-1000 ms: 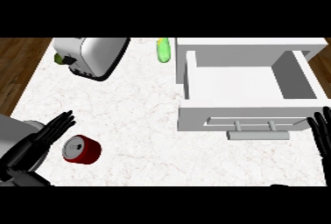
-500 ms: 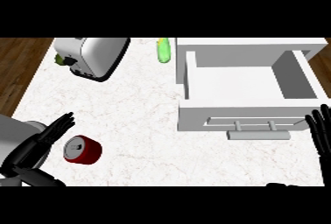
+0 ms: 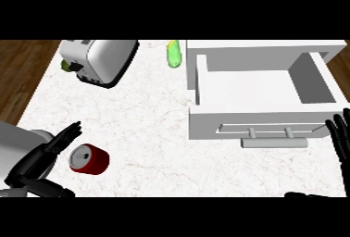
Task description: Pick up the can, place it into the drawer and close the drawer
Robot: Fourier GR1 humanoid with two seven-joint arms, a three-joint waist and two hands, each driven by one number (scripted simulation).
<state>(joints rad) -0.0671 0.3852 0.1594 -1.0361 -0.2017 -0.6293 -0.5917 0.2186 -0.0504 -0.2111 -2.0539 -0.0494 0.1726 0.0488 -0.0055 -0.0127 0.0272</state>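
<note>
A short red can (image 3: 90,159) with a silver top stands on the white marble counter (image 3: 150,120) at the lower left. Just left of the can is my left hand (image 3: 46,155), open, its fingers straight and close beside the can but not curled round it. The white drawer (image 3: 259,92) is pulled open at the upper right, its inside bare, with a grey handle (image 3: 273,143) on its front. At the right edge, beside the drawer's front corner, my right hand (image 3: 340,139) shows with straight fingers pointing up, open.
A white toaster (image 3: 96,58) lies at the counter's back left. A green bottle-like object (image 3: 174,53) sits at the back, just left of the drawer. Dark wood floor (image 3: 21,78) shows past the counter's left edge.
My right hand has shifted slightly up. The left hand has moved a little to the right, and the can stays as it was.
</note>
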